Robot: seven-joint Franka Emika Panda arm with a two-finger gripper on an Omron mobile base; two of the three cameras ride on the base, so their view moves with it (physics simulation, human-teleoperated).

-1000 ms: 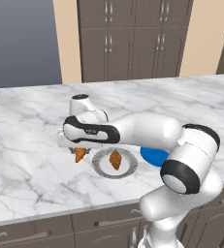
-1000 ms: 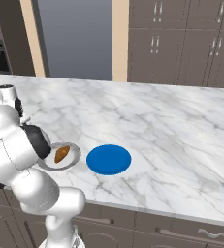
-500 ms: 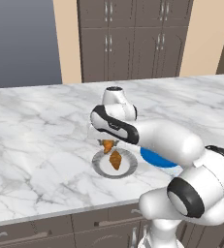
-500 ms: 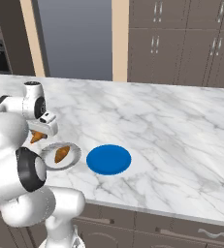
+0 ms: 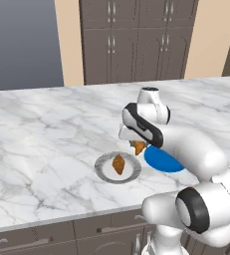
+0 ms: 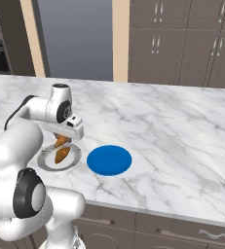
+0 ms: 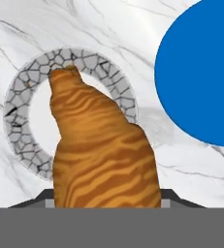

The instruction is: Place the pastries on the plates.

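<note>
You'll find nothing to read here: no lettering, labels, brands, numbers or signs on any surface in the three views.

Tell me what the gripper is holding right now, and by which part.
The gripper holds a pastry by one end; the rest hangs down from the fingers, above the counter.

Arm bent forward, hand pointing down.
Gripper (image 5: 138,146) clamped on a pastry (image 5: 139,147), held off the surface.
</note>
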